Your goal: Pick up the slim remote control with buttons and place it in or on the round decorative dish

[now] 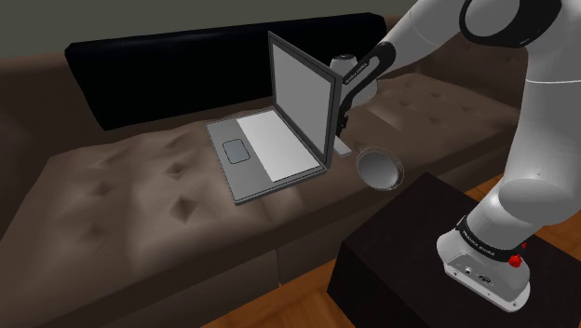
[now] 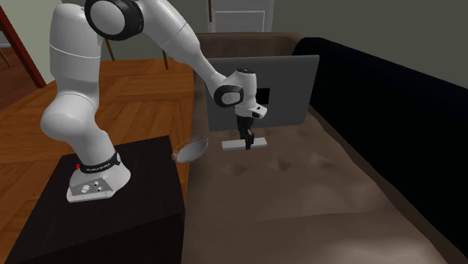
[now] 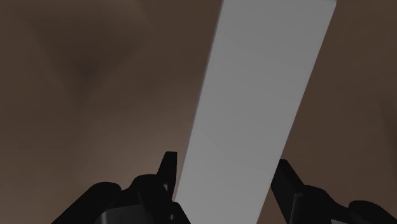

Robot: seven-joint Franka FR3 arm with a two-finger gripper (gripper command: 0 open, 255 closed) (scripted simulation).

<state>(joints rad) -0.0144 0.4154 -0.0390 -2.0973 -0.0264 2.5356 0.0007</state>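
The remote is drawn as a plain light-grey slim slab with no buttons showing. It lies on the brown sofa seat behind the open laptop, as the remote in the second exterior view and the remote in the shoulder view. My black gripper points straight down on it. In the wrist view my gripper has one finger beside each long edge of the slab, still open. The round dish, dark-rimmed with a grey inside, sits tilted at the sofa's front edge, close beside the gripper; the dish is near the stand.
An open grey laptop stands on the sofa; its upright screen is close behind my hand. The dark sofa back runs behind it. The black stand carries the arm's base, with wood floor beside it.
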